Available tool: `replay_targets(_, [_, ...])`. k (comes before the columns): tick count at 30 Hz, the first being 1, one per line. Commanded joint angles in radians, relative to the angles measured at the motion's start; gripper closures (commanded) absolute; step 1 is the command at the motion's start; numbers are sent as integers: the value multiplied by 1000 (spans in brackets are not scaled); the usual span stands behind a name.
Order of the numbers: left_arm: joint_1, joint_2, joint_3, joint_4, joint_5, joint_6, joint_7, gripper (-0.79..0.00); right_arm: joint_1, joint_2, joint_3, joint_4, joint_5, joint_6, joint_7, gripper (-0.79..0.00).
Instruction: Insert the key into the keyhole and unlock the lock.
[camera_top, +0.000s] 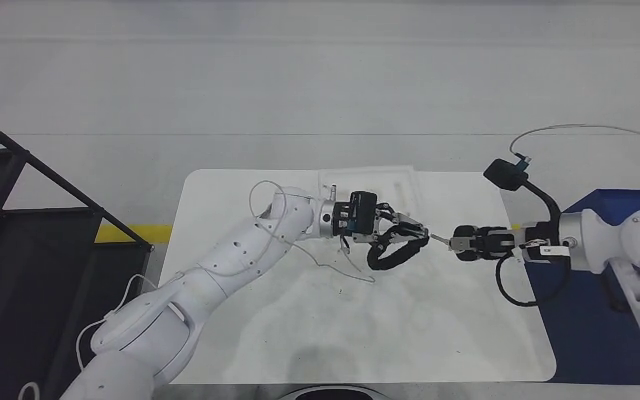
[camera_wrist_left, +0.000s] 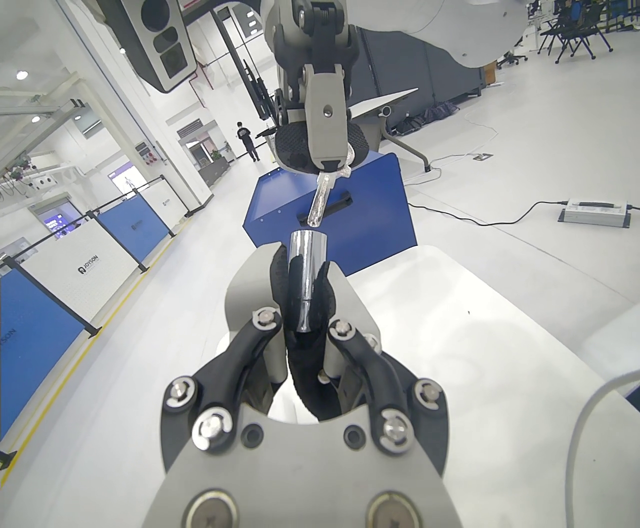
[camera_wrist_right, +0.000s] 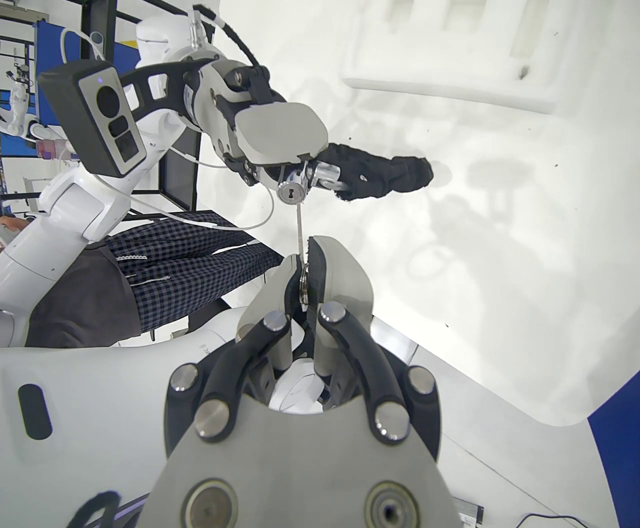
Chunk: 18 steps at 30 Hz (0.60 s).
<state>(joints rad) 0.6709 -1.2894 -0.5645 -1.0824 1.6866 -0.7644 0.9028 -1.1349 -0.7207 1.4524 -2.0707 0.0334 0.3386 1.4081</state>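
Two hands, tip to tip above the middle of the white desk (camera_top: 450, 330). At left, the left hand (camera_wrist_left: 297, 267), clamped on the lock (camera_wrist_left: 307, 250) by its chrome barrel, black cable (camera_wrist_right: 380, 172) curling out beside the fingers, keyhole (camera_wrist_right: 291, 192) turned toward the right. Between the two, the key (camera_wrist_right: 299, 230), level in the air, tip right at the keyhole face; touching or not, cannot tell. At right, the right hand (camera_wrist_right: 304, 257), pinched narrow on the key's bow, clear of the desk.

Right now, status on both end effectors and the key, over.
Left end effector shut on lock cylinder. Right end effector shut on key. Tip at keyhole, blade not in. Nothing between.
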Motion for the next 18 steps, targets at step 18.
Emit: replay_targets(18, [-18,-5,8,16,50,-44,5,0,76,6,-86,19,-28,-19,38,0])
